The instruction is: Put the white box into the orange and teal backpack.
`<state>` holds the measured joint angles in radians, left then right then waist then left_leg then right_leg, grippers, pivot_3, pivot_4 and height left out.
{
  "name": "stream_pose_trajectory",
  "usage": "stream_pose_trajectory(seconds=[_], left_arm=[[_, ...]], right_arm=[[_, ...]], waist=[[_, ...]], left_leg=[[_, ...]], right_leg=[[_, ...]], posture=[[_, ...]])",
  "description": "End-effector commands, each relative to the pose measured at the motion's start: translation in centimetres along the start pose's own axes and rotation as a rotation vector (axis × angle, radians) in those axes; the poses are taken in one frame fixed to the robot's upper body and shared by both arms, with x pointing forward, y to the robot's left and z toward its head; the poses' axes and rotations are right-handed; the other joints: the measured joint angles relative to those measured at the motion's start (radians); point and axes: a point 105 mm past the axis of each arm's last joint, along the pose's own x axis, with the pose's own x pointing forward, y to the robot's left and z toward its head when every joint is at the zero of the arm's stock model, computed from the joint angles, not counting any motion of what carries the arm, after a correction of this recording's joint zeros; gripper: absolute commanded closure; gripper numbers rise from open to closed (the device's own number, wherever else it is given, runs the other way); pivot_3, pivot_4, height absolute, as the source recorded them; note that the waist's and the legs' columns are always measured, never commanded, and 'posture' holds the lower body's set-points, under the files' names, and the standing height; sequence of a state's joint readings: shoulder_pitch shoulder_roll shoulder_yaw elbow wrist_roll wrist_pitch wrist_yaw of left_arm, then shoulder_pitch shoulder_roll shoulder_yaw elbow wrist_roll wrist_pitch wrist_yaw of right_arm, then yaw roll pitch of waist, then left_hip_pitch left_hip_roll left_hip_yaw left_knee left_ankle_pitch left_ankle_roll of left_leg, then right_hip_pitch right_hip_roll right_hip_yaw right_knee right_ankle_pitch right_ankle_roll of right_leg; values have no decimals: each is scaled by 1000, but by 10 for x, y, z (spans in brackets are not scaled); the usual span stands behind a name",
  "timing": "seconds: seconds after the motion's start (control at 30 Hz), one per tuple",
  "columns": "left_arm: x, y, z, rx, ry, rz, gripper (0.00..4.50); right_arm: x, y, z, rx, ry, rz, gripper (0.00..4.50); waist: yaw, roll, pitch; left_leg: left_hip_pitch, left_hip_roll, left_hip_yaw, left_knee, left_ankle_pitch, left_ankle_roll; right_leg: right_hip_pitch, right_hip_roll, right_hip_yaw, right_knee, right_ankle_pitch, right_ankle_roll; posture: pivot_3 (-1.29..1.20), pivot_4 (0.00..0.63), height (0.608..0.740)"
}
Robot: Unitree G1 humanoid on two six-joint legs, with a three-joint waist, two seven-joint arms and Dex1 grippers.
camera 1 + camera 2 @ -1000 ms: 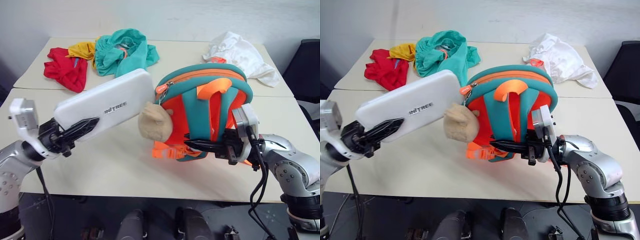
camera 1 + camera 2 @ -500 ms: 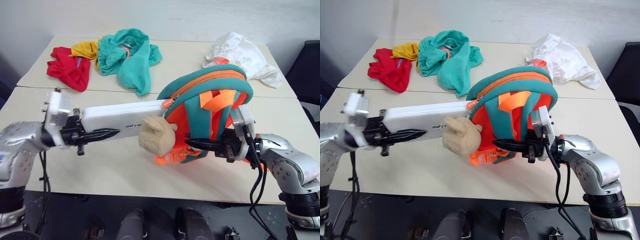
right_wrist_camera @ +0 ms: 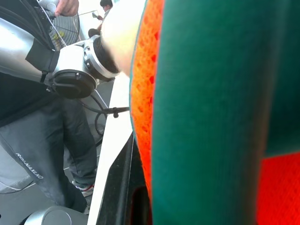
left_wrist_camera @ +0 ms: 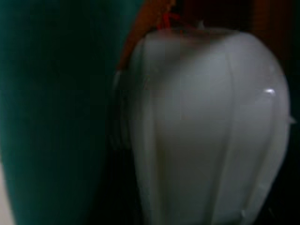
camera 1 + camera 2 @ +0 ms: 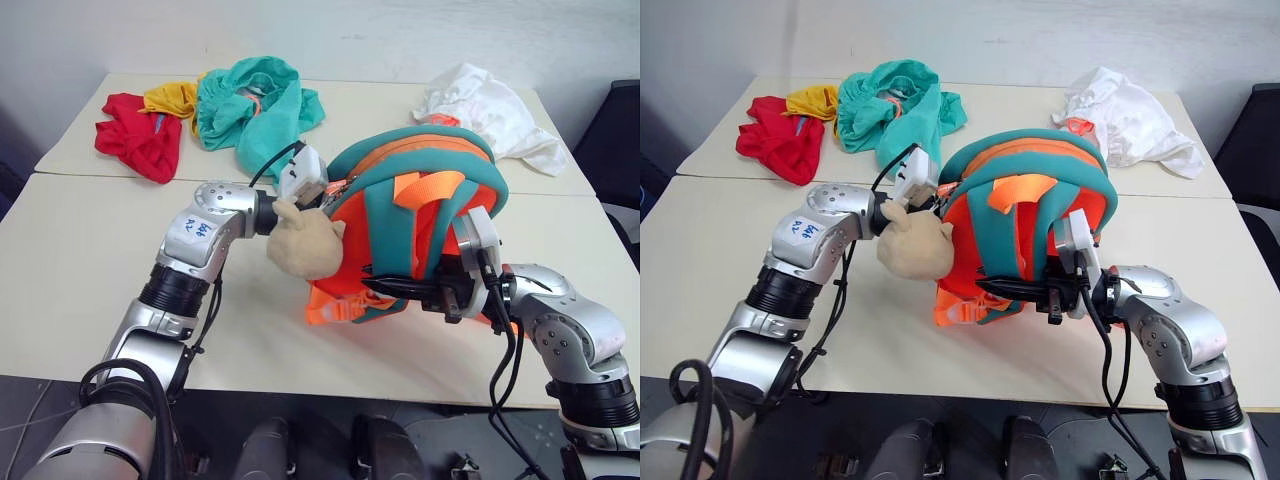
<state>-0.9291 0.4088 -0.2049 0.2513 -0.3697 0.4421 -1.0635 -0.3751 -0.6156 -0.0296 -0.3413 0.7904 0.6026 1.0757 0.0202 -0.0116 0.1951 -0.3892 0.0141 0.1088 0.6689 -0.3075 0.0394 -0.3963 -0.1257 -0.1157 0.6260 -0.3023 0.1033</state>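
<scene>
We push white box [image 4: 206, 131] deeper inside backpack [image 5: 440, 200]; left end effector state unclear; right end effector [image 5: 385, 290] grips backpack, steadying opening.

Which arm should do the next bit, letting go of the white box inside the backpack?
Left. Its arm reaches into the orange and teal backpack, with the flat white box ahead of its tool inside. The right tool is busy gripping the backpack's strap.
</scene>
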Motion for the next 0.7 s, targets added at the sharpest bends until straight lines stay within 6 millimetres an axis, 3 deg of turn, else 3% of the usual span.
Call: stream_pose_trajectory(seconds=[0.03, 0.1, 0.23, 0.43, 0.53, 0.7], left_arm=[[-22, 0, 10, 54, -79, 16, 1963], [-38, -1, 8, 44, -87, 26, 1395], [-91, -3, 0, 37, -67, 55, 197], [-136, -19, -2, 59, 3, -29, 43], [-136, -33, 5, 85, -10, -73, 43], [-106, -44, 16, 126, -101, -73, 43]], right_arm=[[-1, 5, 7, -48, -27, -7, 4180], [-2, 4, 6, -50, -28, -20, 4180], [-7, -4, 7, -57, -48, -71, 4180], [-6, -9, 6, -72, -59, -96, 4180], [-4, -10, 6, -73, -65, -97, 4180], [-2, -11, 1, -68, -59, -97, 4180]], waist=[[-1, 0, 0], [-7, 0, 0], [-24, 0, 0], [-18, 0, 0], [-19, 0, 0], [-18, 0, 0]], left_leg=[[0, 0, 0, 0, 0, 0], [0, 0, 0, 0, 0, 0], [0, 0, -1, -1, 0, 0], [-1, -1, -2, 0, 0, 0], [-1, -2, -1, 0, -1, 1], [-3, -2, -6, 2, -1, 1]], right_leg=[[0, -2, 0, 0, 0, 0], [0, -4, 0, 0, 0, 0], [0, -4, -1, 0, 0, 0], [0, -4, -1, 0, 0, 0], [0, -4, -1, -1, 0, 0], [2, -7, 3, -2, 0, 0]], posture=[[0, 150, 740], [0, 150, 740], [0, 150, 740], [0, 150, 740], [0, 150, 740], [0, 150, 740]])
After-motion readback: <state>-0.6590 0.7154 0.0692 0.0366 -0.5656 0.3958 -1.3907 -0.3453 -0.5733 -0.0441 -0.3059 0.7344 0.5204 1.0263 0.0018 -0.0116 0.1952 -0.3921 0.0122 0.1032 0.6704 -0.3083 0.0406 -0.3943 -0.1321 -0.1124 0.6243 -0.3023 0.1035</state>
